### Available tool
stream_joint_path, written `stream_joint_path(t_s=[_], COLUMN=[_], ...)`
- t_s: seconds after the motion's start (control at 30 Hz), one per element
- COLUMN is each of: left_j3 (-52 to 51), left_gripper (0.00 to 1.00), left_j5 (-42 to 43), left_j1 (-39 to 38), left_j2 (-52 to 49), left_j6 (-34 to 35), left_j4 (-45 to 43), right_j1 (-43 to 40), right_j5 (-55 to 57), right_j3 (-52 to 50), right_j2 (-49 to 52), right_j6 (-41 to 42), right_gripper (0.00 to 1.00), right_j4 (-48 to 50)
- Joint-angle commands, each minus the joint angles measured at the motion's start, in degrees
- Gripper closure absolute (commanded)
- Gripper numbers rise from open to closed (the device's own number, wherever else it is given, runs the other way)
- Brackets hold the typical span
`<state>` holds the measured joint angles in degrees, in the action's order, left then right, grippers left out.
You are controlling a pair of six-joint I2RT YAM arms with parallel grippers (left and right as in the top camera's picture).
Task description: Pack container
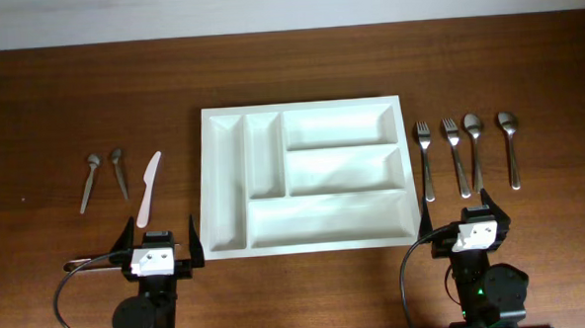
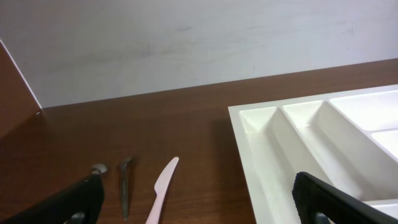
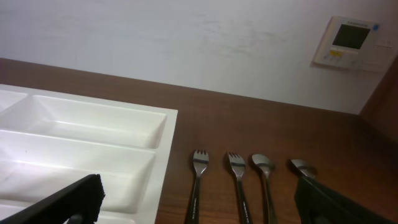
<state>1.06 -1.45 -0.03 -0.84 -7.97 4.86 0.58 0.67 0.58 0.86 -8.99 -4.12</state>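
The container is a large white five-compartment tray in the middle of the table, with nothing in it. Left of it lie two small spoons and a pale plastic knife. To its right two forks and two spoons lie side by side. My left gripper stands open near the tray's front left corner, in front of the knife. My right gripper is open too, just short of the fork handles. Neither holds anything.
Both arm bases sit at the table's front edge, with black cables looping beside them. A pale wall runs along the far side of the table, with a small control panel mounted on it. Brown wood shows around the tray and cutlery.
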Motion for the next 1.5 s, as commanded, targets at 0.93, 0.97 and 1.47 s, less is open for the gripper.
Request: stream_joint_path(t_s=[0.93, 0.97, 1.47], left_j3=[-0.5, -0.5, 6.1], left_gripper=[0.01, 0.01, 0.01], left_j5=[0.6, 0.6, 0.7], left_j1=[-0.3, -0.3, -0.3], left_j2=[0.5, 0.5, -1.2], left_j6=[-0.9, -0.9, 12.6], left_j4=[-0.2, -0.2, 7.9], right_j1=[0.5, 0.5, 0.4], right_j5=[0.9, 0.9, 0.5], right_j3=[-0.3, -0.3, 14.2], right_j2=[-0.1, 0.0, 4.1], right_j6=[0.5, 0.5, 14.4], right_gripper=[0.01, 0.01, 0.01], right_j4=[-0.5, -0.5, -16.1])
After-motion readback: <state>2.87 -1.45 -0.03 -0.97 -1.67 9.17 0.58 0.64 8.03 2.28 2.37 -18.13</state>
